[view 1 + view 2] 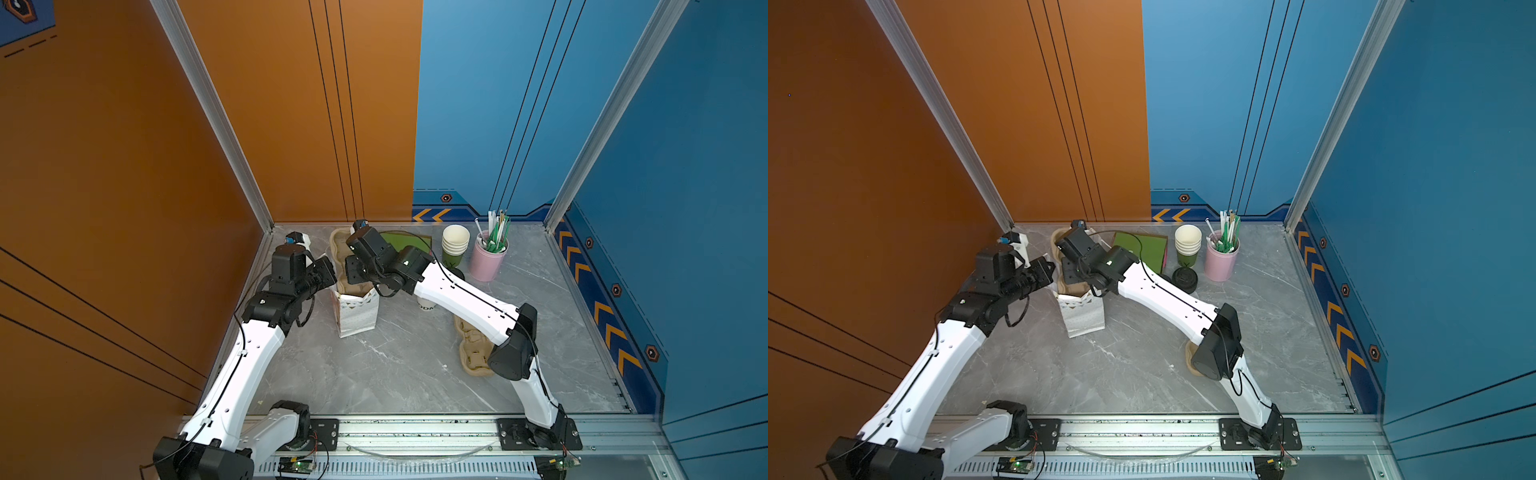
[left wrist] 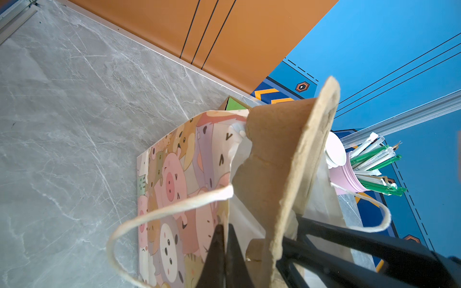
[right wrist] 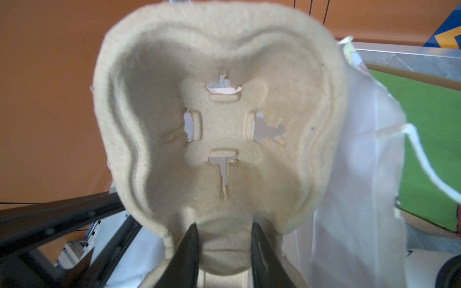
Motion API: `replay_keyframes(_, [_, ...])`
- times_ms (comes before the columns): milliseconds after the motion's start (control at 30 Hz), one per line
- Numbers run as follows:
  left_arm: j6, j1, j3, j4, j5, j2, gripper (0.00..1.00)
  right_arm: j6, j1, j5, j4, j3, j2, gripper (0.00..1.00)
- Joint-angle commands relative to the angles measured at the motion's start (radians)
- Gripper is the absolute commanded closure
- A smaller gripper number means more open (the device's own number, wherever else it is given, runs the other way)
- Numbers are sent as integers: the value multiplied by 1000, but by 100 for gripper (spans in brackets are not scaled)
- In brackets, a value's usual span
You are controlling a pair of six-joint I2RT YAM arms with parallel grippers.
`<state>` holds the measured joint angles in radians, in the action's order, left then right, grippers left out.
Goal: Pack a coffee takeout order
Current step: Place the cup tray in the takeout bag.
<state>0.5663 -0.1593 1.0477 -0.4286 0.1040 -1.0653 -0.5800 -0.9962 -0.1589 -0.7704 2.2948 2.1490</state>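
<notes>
Two grips work on the bag (image 2: 169, 179): your left fingers (image 2: 215, 254) pinch its rim, I think to keep the mouth open, while your right fingers (image 3: 190, 254) hold the carrier (image 3: 224, 124) upright in that mouth. Not yet packed: the cup (image 1: 426, 306) stands on the worktop (image 1: 395, 374) under your right arm (image 1: 457, 295), the lid (image 1: 1185, 279) and napkin (image 1: 1144, 249) lie farther back. The bag's handle (image 2: 174, 206) may catch the carrier.

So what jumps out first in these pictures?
The right claw grips a beige pulp cup carrier, upright, its lower end in the mouth of a cartoon-animal paper bag on the left side of the table. The left claw pinches the bag's rim. A pink tin of straws stands at the back.
</notes>
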Motion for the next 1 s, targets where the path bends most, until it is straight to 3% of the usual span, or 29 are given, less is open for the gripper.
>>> replay_keyframes(0, [-9,-11,-11,34,-22,24,100,16,-11,-17,-71,-24,-45,67])
replay_keyframes(567, [-16,-11,-53,32,-33,35,100,29,-45,-53,-75,-110,-147,66])
replay_keyframes(967, [-26,-17,-48,42,-16,46,100,19,-48,-26,-127,-101,-81,66])
